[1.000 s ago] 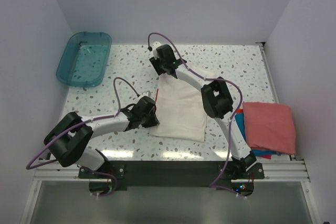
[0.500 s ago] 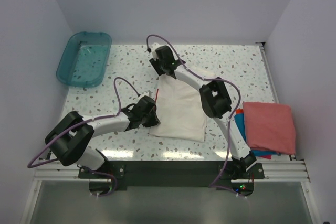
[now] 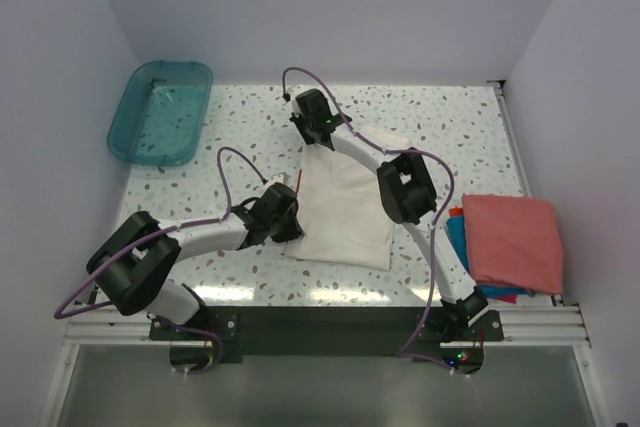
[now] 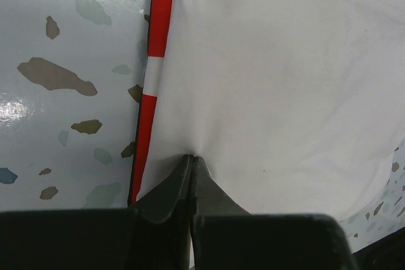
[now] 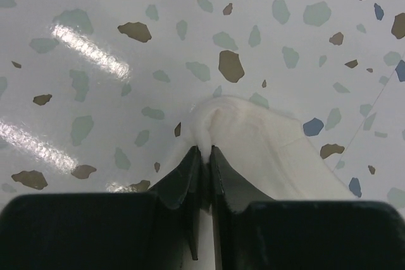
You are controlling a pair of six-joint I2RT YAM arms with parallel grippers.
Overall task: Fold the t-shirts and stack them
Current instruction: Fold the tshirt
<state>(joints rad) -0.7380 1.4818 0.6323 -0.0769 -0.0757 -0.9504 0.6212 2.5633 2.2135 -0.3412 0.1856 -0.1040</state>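
Now, left gripper (image 4: 192, 158) and right gripper (image 5: 205, 149) — both tight on the cream-white t-shirt (image 3: 342, 217).

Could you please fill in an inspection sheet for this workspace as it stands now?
Surface: speckled table, light glare, nothing spilled seen.
Job's things: cream-white t-shirt part-folded at centre; salmon-red t-shirt folded on top of the blue t-shirt at the right edge.
Clutter: teal tub at far left, nothing seen inside.
Tools: left tool shut on the cream-white t-shirt's left edge; right tool shut on its far corner.
Cables: purple cables loop off both wrists.
Surroundings: plain white walls.
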